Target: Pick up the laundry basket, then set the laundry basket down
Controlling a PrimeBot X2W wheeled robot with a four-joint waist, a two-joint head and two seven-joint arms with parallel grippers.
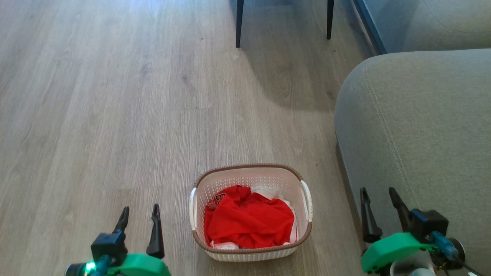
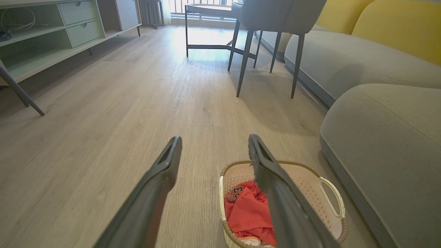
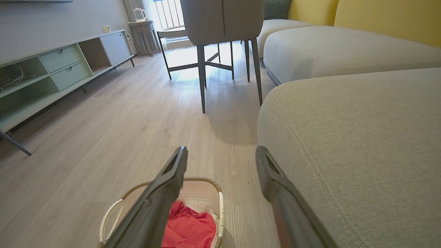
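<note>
I'm at the approach, nothing gripped yet: the laundry basket rests on the floor at six o'clock of the head view. My left gripper is at its nine and my right gripper at its three, fingers apart, empty. Next, I reckon, each must reach its side handle.

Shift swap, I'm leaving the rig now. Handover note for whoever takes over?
Left gripper: jaws open, empty.
Right gripper: jaws open, empty, over the edge of the grey fabric sofa.
Cream-white perforated plastic, brown-rimmed laundry basket stands on the wood-look floor between them, with a red cloth inside.
Done: nothing evident; white side handles not gripped.
Left: grasp, lift, set down.
</note>
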